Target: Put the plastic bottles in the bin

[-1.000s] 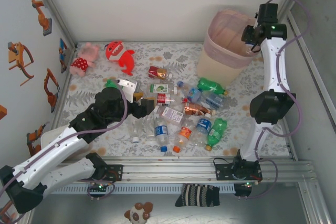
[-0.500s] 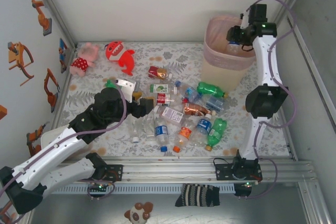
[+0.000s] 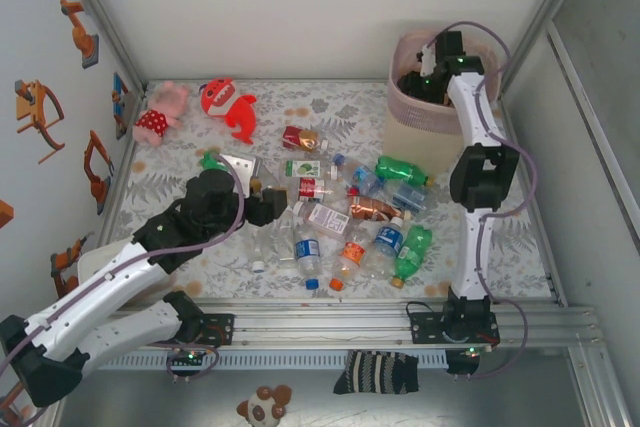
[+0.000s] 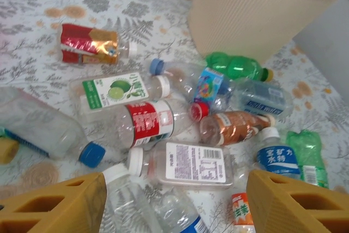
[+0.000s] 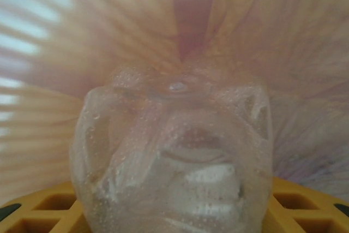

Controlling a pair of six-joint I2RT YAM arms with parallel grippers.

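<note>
Several plastic bottles [image 3: 350,217] lie scattered on the floral mat, clear and green, with red, blue and orange labels. My left gripper [image 3: 272,205] hovers open at the pile's left edge. In the left wrist view its yellow fingers [image 4: 60,205] stand wide apart over a white-labelled bottle [image 4: 191,165], below a red-labelled one [image 4: 152,123]. The bin [image 3: 420,132], pink rim over a cream body, stands at the back right. My right gripper [image 3: 415,82] reaches down inside it, opening on a clear crushed bottle [image 5: 174,156] against the pink inner wall [image 5: 191,20].
A red plush [image 3: 228,105] and a pink plush [image 3: 160,112] lie at the back left of the mat. Enclosure walls close in on the left, back and right. A green bottle [image 4: 234,66] lies against the bin's base [image 4: 245,15]. A metal rail [image 3: 330,322] runs along the front.
The right arm has swung left from the bin's right side and lowered its gripper, with the clear bottle, into the bin. The bin has straightened up. The left gripper has barely shifted.
</note>
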